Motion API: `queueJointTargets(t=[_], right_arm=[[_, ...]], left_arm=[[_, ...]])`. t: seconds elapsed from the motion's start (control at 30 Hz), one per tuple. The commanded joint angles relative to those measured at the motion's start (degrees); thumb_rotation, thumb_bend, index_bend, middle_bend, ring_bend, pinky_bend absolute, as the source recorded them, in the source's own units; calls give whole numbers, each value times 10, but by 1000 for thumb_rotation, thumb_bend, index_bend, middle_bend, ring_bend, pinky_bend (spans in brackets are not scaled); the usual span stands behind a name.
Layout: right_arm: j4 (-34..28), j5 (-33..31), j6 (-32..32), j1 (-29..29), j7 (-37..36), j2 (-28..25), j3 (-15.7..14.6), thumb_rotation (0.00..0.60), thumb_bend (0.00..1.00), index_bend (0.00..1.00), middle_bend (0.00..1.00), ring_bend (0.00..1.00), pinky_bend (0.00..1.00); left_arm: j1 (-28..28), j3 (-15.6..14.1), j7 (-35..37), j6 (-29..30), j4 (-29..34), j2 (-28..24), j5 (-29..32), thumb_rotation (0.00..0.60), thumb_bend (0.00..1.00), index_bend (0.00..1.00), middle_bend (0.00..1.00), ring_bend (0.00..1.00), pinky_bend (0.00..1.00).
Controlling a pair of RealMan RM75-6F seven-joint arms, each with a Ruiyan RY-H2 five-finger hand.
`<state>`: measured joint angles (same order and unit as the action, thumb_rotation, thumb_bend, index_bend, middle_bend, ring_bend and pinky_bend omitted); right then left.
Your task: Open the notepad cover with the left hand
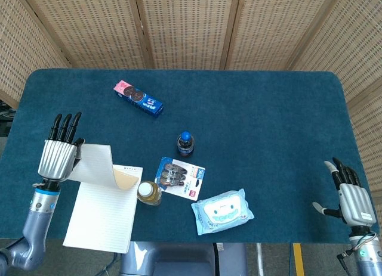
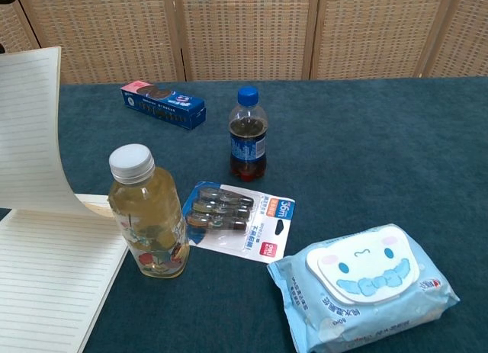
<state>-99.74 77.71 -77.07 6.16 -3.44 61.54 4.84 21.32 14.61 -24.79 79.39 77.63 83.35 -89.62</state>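
Note:
The notepad [image 1: 101, 211] lies at the table's front left, its lined page [image 2: 50, 286] showing. Its cover [image 1: 96, 162] is lifted and curls up and back from the spiral edge; in the chest view the cover's lined underside [image 2: 29, 132] stands tall at the left. My left hand [image 1: 58, 152] is at the cover's left edge with fingers pointing away from me, the thumb pinching the cover. My right hand [image 1: 351, 196] hovers near the table's front right corner, fingers apart, holding nothing.
A tea bottle [image 2: 148, 213] stands right beside the notepad. Further right lie a pack of correction tapes and a wet-wipes pack [image 2: 362, 284]. A cola bottle [image 2: 248, 136] stands mid-table, a cookie box [image 2: 162, 105] behind it. Wicker screens back the table.

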Motion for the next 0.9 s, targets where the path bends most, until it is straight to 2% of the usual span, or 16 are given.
queueJointTargets(t=[0.03,0.33,0.63,0.7,0.83,0.9], right_arm=[[0,-1,0,0,0,0,0,600,156,56,0,0,0],[1,0,1,0,-4,-1,0,600,156,57,0,0,0],[1,-1,4,1,-8,-1,0,600,156,56,0,0,0],[1,-1,5,2,-10,-1,1,600,156,56,0,0,0],[2,-4,8,3,-14,-1,2,600,156,56,0,0,0],[3,-5,10,4,-15,-1,2,600,156,56,0,0,0]], left_arm=[[24,19,-8,-17,-13,7,19,600,645,793,10,0,0],[96,76,-46,-72,-68,19,95,600,644,794,10,0,0],[160,112,-84,-107,-154,55,163,600,634,788,10,0,0],[172,118,-85,-108,-171,65,174,600,600,706,10,0,0],[188,120,-89,-104,-199,84,184,600,449,351,1,0,0],[194,115,-89,-99,-208,89,182,600,386,242,0,0,0]])
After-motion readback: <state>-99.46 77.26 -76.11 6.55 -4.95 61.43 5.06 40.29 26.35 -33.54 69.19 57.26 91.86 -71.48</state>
